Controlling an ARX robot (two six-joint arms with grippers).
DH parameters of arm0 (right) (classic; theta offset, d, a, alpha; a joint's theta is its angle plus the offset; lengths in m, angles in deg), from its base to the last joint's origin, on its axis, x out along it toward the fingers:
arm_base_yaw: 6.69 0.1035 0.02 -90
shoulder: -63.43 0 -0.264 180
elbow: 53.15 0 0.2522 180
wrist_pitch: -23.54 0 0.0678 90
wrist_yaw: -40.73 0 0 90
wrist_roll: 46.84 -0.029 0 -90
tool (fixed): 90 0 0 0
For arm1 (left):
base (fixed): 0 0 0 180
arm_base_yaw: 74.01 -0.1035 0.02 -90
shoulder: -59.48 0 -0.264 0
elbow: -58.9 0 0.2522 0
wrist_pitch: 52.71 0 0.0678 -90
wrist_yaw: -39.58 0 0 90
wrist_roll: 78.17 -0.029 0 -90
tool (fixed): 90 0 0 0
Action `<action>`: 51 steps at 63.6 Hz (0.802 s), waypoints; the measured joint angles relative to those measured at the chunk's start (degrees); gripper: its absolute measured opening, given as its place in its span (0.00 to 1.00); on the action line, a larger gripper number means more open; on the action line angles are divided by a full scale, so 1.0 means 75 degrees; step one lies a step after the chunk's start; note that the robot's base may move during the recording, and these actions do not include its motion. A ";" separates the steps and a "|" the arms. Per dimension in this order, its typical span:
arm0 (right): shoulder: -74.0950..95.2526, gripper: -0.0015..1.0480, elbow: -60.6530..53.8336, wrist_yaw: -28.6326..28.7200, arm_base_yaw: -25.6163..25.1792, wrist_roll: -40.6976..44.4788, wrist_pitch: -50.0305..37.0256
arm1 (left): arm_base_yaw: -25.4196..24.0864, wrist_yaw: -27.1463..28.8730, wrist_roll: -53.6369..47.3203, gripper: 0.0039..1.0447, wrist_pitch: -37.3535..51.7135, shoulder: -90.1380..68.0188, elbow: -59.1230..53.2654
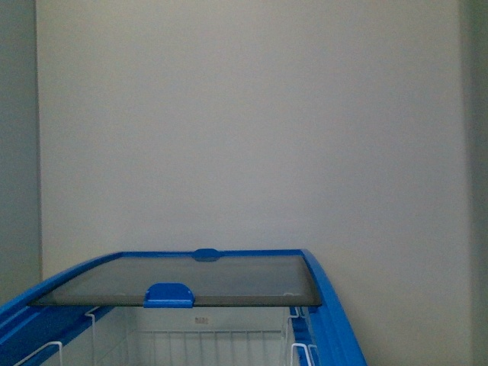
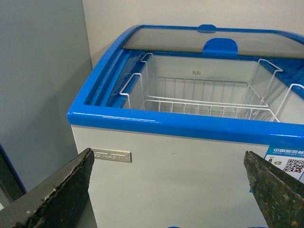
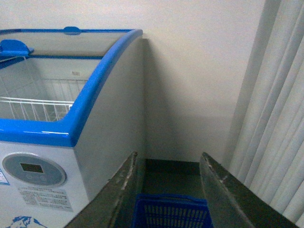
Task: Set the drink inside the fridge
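The fridge (image 1: 328,320) stands against the pale wall, its glass lid (image 1: 183,280) slid to the back edge so the near half is uncovered, with a white wire basket (image 2: 204,102) hanging inside. The left gripper (image 2: 171,190) is spread wide before the front wall, holding nothing. The right gripper (image 3: 166,190) is parted and empty above a blue basket (image 3: 171,211) by the fridge's right corner. The drink is nowhere in sight

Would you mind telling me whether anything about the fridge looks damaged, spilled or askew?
Nothing stands out. The fridge looks intact, its glass lid slid back level, and the white wire basket inside sits straight and looks empty. No drink is in view.
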 joint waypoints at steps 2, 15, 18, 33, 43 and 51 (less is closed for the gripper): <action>0.0000 0.48 0.0000 0.0000 0.0000 0.0000 0.0000 | 0.0000 0.0000 0.0000 0.92 0.0000 0.0000 0.0000; 0.0000 0.79 0.0000 0.0000 0.0000 0.0000 0.0000 | 0.0000 0.0000 0.0000 0.92 0.0000 0.0000 0.0000; 0.0000 0.87 0.0000 0.0000 0.0000 0.0000 0.0000 | 0.0000 0.0000 0.0000 0.92 0.0000 0.0000 0.0000; 0.0000 0.93 0.0000 0.0000 0.0000 -0.0003 0.0000 | 0.0000 0.0000 0.0000 0.92 0.0000 0.0000 0.0000; 0.0000 0.93 0.0000 0.0000 0.0000 -0.0003 0.0000 | 0.0000 0.0000 0.0000 0.92 0.0000 0.0000 0.0000; 0.0000 0.93 0.0000 0.0000 0.0000 -0.0003 0.0000 | 0.0000 0.0000 0.0000 0.92 0.0000 0.0000 0.0000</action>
